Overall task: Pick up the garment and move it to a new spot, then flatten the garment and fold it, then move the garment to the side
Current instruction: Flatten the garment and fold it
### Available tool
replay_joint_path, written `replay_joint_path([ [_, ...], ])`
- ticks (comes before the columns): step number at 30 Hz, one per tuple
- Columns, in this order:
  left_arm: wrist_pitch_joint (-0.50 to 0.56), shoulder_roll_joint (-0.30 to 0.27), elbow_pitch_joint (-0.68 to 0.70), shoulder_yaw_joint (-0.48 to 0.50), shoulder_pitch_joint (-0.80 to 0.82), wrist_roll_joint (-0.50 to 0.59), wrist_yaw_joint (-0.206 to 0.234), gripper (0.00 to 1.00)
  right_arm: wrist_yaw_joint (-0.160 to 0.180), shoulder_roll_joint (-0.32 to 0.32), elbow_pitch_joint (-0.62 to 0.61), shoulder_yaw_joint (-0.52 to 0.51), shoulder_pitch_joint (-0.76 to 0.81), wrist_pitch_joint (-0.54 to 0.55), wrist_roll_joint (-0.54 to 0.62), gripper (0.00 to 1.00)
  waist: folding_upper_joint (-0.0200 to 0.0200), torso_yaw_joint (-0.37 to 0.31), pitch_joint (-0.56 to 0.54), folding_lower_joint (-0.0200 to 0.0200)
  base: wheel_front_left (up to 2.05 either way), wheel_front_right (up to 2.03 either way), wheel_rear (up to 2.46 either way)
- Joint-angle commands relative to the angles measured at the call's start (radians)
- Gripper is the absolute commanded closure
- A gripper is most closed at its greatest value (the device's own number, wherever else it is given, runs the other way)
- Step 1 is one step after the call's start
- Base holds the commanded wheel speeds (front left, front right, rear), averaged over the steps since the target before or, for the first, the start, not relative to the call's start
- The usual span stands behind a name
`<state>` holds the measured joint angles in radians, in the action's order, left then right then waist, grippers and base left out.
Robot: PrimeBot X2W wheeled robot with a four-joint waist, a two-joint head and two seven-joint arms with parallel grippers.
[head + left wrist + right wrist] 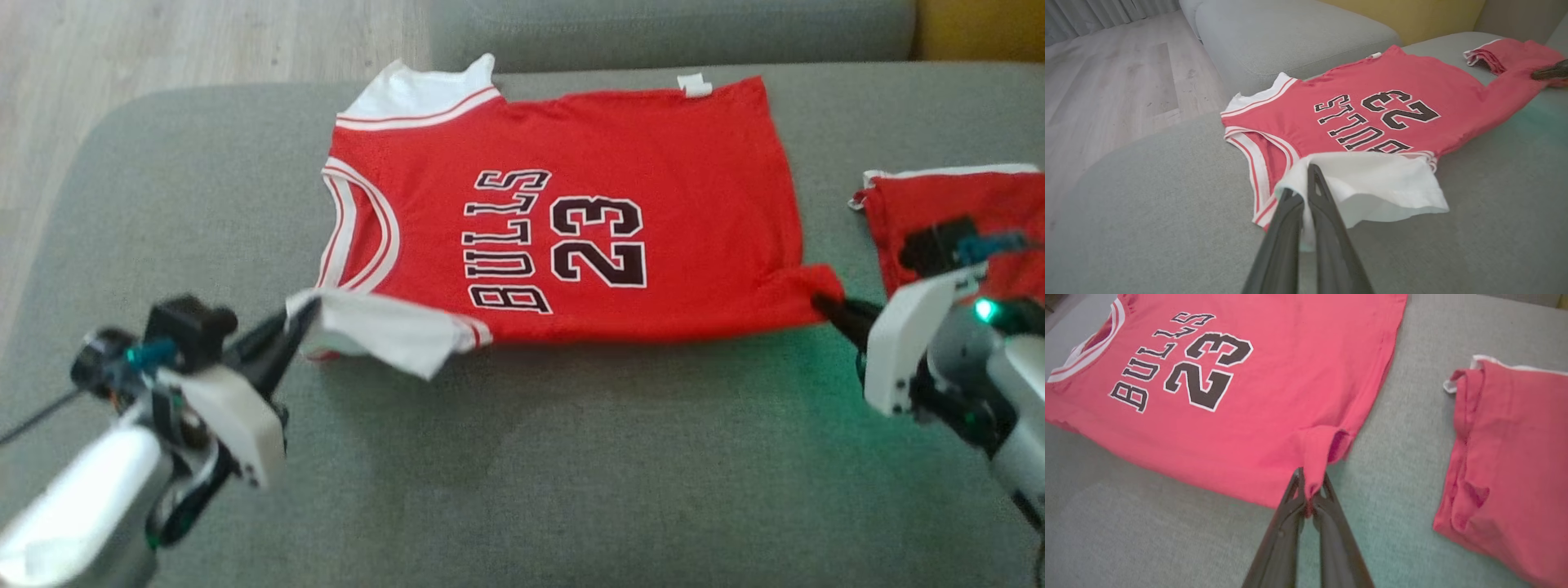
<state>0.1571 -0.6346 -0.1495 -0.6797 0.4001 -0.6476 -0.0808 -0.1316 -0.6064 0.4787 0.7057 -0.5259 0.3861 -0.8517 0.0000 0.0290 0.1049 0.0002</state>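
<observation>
Looks like a home living room: wide grey fabric sofa seat (1147, 228) with a matching cushion (1290, 36) behind, pale wood-plank floor (1118, 81) alongside, grey curtains (1106, 12) hanging beyond, mustard-yellow cushion (1408, 16) at the back

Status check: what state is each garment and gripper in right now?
Red Bulls 23 jersey: mostly flat on grey sofa cushion, print up.
Left gripper: shut on the jersey's white-lined shoulder corner.
Right gripper: shut on the jersey's red hem corner.
Second red garment: folded, lying apart on the right.

R fingers (1281, 539) pinch red jersey (1290, 396) hem corner — folded red cloth (1515, 457) nearby.
</observation>
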Motion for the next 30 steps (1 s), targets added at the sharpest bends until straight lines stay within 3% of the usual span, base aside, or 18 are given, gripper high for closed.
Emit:
replay_joint_path([
  [1,0.000,-0.022,-0.004,0.050,0.095,0.011,-0.008,1.00,0.001,-0.007,-0.015,-0.011,-0.038,0.006,0.008,1.00,0.0000,-0.004,0.022,-0.0002,0.00,0.00,0.00],
  [14,0.053,0.030,-0.262,-0.044,0.364,0.040,-0.047,1.00,0.001,0.087,0.103,-0.017,-0.218,0.044,0.074,1.00,0.0000,-0.028,0.127,-0.0002,0.00,0.00,0.00],
  [22,-0.004,0.080,-0.412,-0.129,0.506,0.055,-0.049,1.00,0.001,0.142,0.214,-0.015,-0.318,0.028,0.100,1.00,0.0000,-0.034,0.187,-0.0002,0.00,0.00,0.00],
  [23,-0.030,0.091,-0.435,-0.129,0.525,0.062,-0.049,0.64,0.001,0.146,0.232,-0.021,-0.331,0.012,0.109,0.75,0.0000,-0.033,0.191,-0.0002,0.00,0.00,0.00],
  [24,-0.069,0.104,-0.458,-0.126,0.542,0.074,-0.044,0.00,0.001,0.153,0.252,-0.030,-0.343,-0.010,0.118,0.00,0.0000,-0.032,0.195,-0.0002,0.00,0.00,0.00],
  [30,-0.358,0.194,-0.593,-0.068,0.596,0.109,0.056,0.00,0.001,0.225,0.348,-0.129,-0.412,-0.305,0.190,0.00,0.0000,-0.027,0.191,-0.0002,0.00,0.00,0.00],
])
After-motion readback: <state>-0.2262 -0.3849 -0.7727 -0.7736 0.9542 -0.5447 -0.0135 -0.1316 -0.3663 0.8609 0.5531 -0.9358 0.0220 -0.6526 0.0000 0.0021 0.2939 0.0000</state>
